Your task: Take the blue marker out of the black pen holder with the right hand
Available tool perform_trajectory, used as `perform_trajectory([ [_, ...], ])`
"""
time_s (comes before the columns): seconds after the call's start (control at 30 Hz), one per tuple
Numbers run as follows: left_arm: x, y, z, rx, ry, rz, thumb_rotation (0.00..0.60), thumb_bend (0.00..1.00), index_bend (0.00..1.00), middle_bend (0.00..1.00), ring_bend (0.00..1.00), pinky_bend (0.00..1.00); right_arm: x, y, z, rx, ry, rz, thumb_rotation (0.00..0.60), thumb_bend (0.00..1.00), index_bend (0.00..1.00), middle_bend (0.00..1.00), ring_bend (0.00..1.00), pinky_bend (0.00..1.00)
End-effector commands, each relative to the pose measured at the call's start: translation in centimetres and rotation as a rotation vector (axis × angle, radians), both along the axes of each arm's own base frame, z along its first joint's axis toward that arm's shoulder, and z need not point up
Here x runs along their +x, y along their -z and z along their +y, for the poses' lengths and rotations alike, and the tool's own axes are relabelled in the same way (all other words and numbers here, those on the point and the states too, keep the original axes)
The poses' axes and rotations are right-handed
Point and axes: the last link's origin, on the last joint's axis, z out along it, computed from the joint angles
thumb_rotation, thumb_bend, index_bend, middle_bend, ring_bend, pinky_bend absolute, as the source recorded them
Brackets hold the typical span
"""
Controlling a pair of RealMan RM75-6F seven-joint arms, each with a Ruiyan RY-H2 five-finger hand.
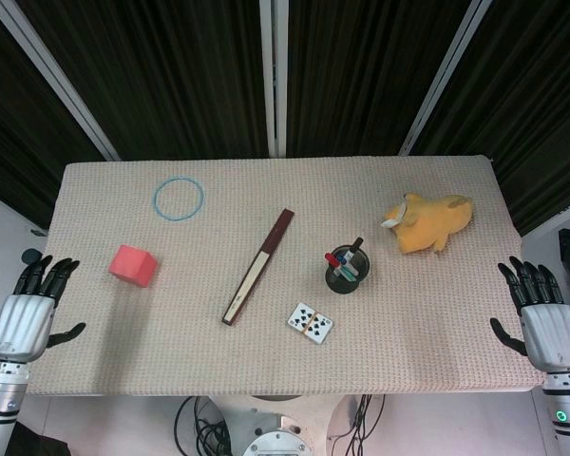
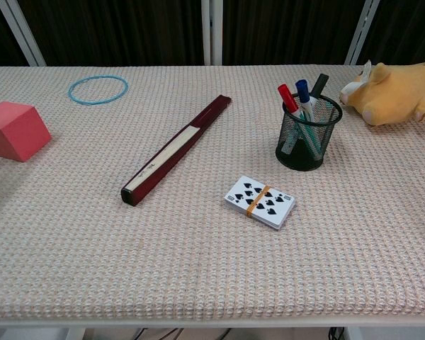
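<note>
A black mesh pen holder stands right of the table's middle. A blue-capped marker leans in it between a red-capped one and a black one. In the head view the blue marker shows only as a small tip. My right hand hangs open off the table's right edge, far from the holder. My left hand is open off the left edge. Neither hand shows in the chest view.
A banded deck of cards lies just in front of the holder. A yellow plush toy sits behind it to the right. A folded dark red fan, red block and blue ring lie further left.
</note>
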Motion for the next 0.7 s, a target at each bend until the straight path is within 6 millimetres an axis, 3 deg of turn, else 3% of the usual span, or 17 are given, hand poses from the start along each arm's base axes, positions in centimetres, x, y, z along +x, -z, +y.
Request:
perform_trajectory([
  [0.03, 0.1, -0.1, 0.0, 0.004, 0.003, 0.0, 0.6, 0.02, 0.1, 0.09, 0.0, 0.1, -0.1, 0.1, -0.1, -0.002, 0.003, -0.004, 0.6, 0.22, 0.0, 0.0, 0.0, 0.0],
  [0.4, 0.2, 0.0, 0.1, 0.0, 0.013, -0.005, 0.6, 0.02, 0.1, 0.09, 0.0, 0.1, 0.0, -0.2, -0.1, -0.009, 0.008, -0.007, 0.6, 0.22, 0.0, 0.0, 0.0, 0.0],
  [0.7, -0.2, 0.1, 0.2, -0.006, 0.005, -0.01, 0.6, 0.02, 0.1, 0.09, 0.0, 0.1, 0.5, 0.0, -1.2, 0.008, 0.001, 0.01, 0.6, 0.22, 0.0, 0.0, 0.0, 0.0],
])
